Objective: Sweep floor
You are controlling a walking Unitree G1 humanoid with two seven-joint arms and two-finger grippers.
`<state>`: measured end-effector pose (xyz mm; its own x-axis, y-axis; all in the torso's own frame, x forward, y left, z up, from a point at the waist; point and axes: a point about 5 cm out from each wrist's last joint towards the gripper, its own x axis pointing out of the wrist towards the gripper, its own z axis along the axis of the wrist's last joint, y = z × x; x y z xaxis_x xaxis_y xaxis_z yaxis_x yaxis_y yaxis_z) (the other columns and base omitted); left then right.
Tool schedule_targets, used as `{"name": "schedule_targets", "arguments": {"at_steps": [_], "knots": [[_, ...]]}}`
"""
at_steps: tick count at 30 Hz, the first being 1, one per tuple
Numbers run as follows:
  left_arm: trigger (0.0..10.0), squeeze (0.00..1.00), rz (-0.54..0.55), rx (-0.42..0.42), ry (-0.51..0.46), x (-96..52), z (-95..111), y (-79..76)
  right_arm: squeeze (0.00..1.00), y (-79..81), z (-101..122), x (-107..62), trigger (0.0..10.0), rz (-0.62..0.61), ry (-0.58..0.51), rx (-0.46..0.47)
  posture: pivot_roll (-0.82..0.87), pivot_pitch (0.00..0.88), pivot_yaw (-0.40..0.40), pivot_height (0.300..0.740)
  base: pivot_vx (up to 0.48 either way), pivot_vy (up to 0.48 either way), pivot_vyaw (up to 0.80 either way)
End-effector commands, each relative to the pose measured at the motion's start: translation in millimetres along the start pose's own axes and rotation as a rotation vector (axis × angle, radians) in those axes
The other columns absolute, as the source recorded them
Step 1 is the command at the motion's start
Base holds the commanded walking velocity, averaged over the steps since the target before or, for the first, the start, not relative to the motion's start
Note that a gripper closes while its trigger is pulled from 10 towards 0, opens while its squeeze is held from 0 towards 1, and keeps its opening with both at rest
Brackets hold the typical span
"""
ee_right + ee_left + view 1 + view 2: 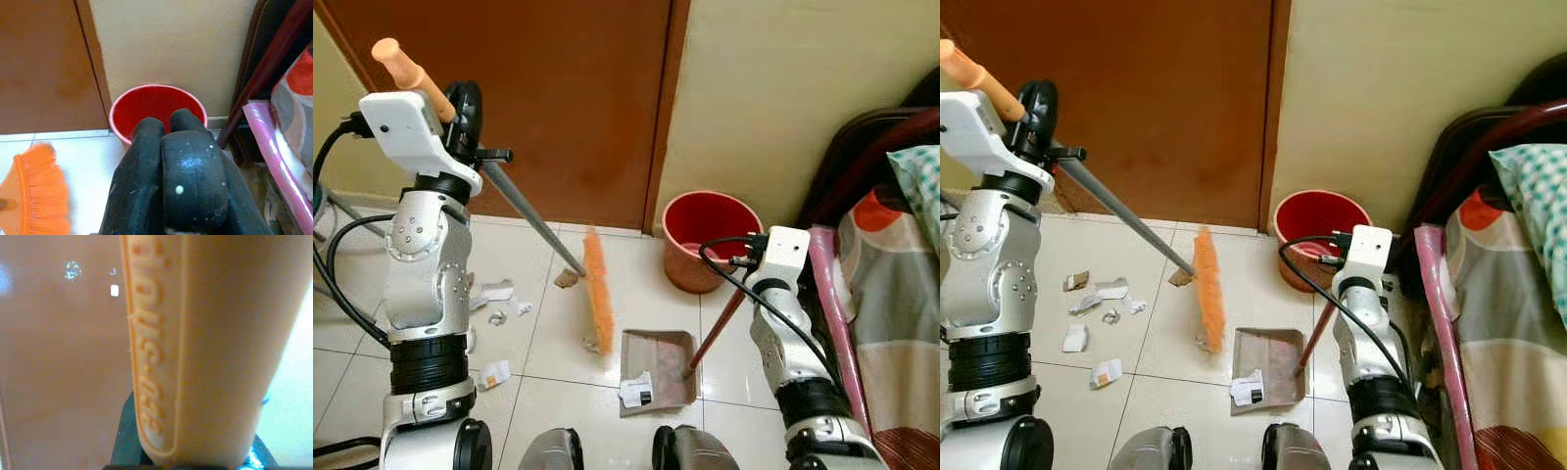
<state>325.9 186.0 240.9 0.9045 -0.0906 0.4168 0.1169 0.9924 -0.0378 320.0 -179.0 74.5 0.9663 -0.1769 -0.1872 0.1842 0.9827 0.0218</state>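
In the left eye view, the left gripper [460, 117] is raised high near the brown door [568, 98] and is clenched on the broom [524, 217] just below its orange grip. The grey shaft slants down to the orange brush head [597, 289], which rests on the white tiled floor [558, 392] in front of the door. Scraps of paper [499, 304] lie on the tiles beside the left arm. The right gripper [742, 262] grasps the red handle of the dustpan [656, 367]. The pan sits flat on the floor, just beside the brush head, with one paper scrap inside. A red bucket [710, 235] stands by the wall, behind the pan.

In the right eye view, the paper [1097, 304] is seen more fully: several pieces are spread on the tiles between the left arm and the brush head. A bed [1518, 294] with a patterned cover is at the robot's right.

In the left wrist view, the orange grip of the broom [210, 342] is very near the camera, with raised letters on it.

In the right wrist view, the black fingers [190, 171] are closed around the black end of the dustpan's handle, and the bucket [156, 105] is beyond them.
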Motion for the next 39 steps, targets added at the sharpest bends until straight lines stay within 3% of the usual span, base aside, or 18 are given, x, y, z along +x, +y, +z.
{"name": "schedule_targets", "arguments": {"at_steps": [1, 9, 10, 11, 19, 27, 33, 39], "knots": [[10.0, 0.0, -0.03, 0.042, -0.02, -2.1, 0, -2.7, 0.0, -3.6, -4, -3.5, 10.0, 0.008, 0.022, -0.006, 0.01, 0.138, -0.014, 0.74, 0.0, 0.0, 0.0], [10.0, 0.0, -0.083, 0.134, 0.032, -15.5, -19, -5.7, 0.0, -22.7, -9, -10.5, 10.0, 0.031, 0.041, -0.046, 0.0, 0.139, -0.018, 0.74, 0.0, 0.0, 0.0], [10.0, 0.0, -0.118, 0.155, 0.048, -20.2, -24, -9.7, 0.0, -37.0, -6, -10.1, 10.0, 0.005, 0.033, -0.083, 0.0, 0.138, -0.022, 0.74, 0.0, 0.0, 0.0], [10.0, 0.0, -0.123, 0.155, 0.052, -21.0, -26, -10.4, 0.0, -39.8, -5, -9.5, 10.0, -0.004, 0.031, -0.087, 0.0, 0.138, -0.022, 0.74, 0.0, 0.0, 0.0], [10.0, 0.0, -0.217, 0.252, 0.069, -30.4, -34, -19.6, 0.0, -41.0, 3, -5.5, 10.0, -0.019, 0.009, -0.09, -0.01, 0.134, -0.026, 0.74, 0.0, 0.0, 0.0], [10.0, 0.0, -0.219, 0.344, 0.018, -27.9, -24, -19.6, 0.0, -34.1, 2, -7.2, 10.0, -0.004, 0.007, -0.082, 0.02, 0.128, -0.017, 0.74, 0.0, 0.0, 0.0], [10.0, 0.0, -0.196, 0.351, -0.068, -17.9, -8, -30.5, 0.0, -36.7, -6, -4.9, 10.0, -0.041, 0.03, -0.039, 0.1, 0.116, -0.022, 0.74, 0.0, 0.0, 0.0], [10.0, 0.0, -0.177, 0.287, -0.168, -7.6, 16, -42.3, 0.0, -27.1, -5, -1.8, 10.0, -0.01, 0.028, -0.052, 0.12, 0.105, -0.037, 0.74, 0.0, 0.0, 0.0]]}}
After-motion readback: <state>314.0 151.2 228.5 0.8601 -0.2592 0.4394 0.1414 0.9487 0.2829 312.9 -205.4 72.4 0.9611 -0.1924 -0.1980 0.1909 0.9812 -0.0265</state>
